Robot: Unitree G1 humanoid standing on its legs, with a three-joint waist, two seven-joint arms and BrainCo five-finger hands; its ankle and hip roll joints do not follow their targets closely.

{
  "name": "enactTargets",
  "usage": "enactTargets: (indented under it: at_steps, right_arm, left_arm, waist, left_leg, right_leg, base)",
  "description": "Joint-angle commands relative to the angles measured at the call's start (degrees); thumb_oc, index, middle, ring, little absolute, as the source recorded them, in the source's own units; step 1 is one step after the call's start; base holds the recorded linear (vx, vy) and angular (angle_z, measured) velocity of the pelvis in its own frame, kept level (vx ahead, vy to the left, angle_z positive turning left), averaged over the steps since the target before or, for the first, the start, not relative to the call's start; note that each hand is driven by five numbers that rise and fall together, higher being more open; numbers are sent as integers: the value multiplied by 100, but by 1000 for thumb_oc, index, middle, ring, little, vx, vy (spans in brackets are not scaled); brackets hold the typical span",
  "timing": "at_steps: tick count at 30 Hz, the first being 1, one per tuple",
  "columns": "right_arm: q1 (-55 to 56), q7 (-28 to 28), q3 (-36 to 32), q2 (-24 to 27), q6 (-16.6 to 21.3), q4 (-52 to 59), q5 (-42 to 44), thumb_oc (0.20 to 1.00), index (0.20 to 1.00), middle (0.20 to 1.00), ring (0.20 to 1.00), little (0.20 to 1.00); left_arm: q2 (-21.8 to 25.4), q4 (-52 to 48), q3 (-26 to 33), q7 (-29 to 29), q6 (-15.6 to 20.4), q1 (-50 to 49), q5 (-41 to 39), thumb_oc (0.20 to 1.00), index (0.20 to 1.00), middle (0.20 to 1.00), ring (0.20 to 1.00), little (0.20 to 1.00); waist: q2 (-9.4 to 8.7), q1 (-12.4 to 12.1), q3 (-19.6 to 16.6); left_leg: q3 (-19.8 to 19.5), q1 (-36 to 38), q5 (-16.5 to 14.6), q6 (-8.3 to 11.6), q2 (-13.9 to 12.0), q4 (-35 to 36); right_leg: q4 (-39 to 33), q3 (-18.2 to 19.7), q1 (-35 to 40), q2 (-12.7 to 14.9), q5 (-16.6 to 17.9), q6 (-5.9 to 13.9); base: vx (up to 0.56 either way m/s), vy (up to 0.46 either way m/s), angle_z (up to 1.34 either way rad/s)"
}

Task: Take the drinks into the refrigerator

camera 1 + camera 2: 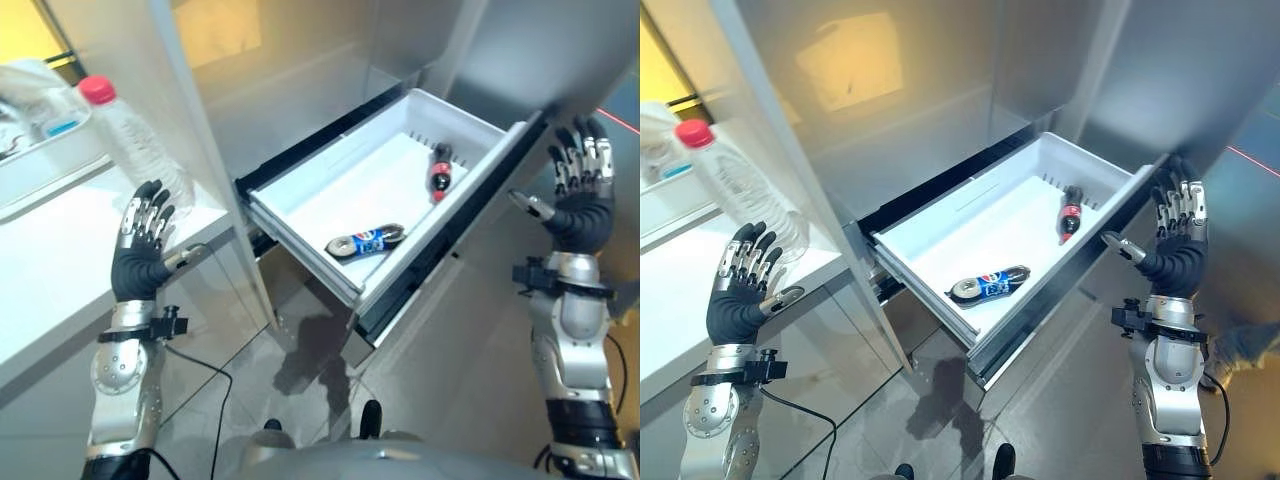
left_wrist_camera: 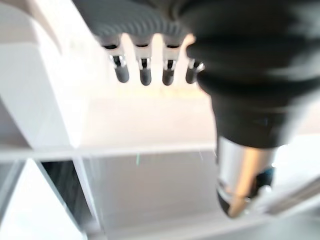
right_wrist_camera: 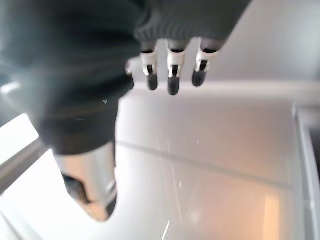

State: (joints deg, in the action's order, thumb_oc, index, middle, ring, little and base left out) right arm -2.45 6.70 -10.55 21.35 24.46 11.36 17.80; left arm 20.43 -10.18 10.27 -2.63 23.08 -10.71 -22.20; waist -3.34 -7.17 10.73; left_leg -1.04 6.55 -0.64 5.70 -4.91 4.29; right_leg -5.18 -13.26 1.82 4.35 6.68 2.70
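White plastic forms the drawer [image 1: 300, 225], pulled out between the two hands so drinks can be laid flat; two bottles are already laid inside, one [image 1: 365, 241] near the front wall, one [image 1: 440, 170] further back. A clear bottle [image 1: 135, 140] is stood on the counter [image 1: 60, 260] just beyond the left hand [image 1: 140, 245], whose fingers are spread and empty. The right hand [image 1: 580, 190] is held open beside the drawer's far corner. Free floor is left between drawer and counter edge.

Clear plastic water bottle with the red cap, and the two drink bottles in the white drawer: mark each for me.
Clear plastic water bottle [image 1: 140, 140], left eye view, mid-body.
Blue-labelled dark bottle [image 1: 366, 241], left eye view, on its label.
Red-labelled dark bottle [image 1: 440, 172], left eye view, mid-body.
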Motion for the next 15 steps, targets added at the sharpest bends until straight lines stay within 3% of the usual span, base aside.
enactTargets:
  at_steps: [1, 6, 15]
  right_arm:
    - [-500, -24, -135, 291, 294, 427, 179, 1000, 1000, 1000, 1000, 1000]
    - [-595, -34, -72, 376, 255, 356, 199, 1000, 1000, 1000, 1000, 1000]
    - [-523, -79, -42, 378, 164, 287, 114, 1000, 1000, 1000, 1000, 1000]
  left_arm:
    - [332, -429, 131, 94, 330, 134, -42, 1000, 1000, 1000, 1000, 1000]
    - [334, -358, 29, 34, 331, 215, -136, 1000, 1000, 1000, 1000, 1000]
    - [188, -217, 90, 285, 355, 261, 28, 1000, 1000, 1000, 1000, 1000]
  waist:
    - [-80, -127, -26]
    - [-27, -180, 9]
    - [62, -191, 23]
  left_leg:
    - [-269, -209, -52, -337, 211, 71]
    - [-493, -282, -5, -356, 216, 71]
    - [-647, -284, 19, -398, 217, 64]
  right_leg:
    - [963, -121, 58, 62, -804, 170]
    - [1172, -307, -14, 133, -893, 150]
    - [1476, -407, -101, 210, -1033, 127]
  base:
    - [9, -35, 53]
    - [7, -10, 52]
    - [11, 5, 11]
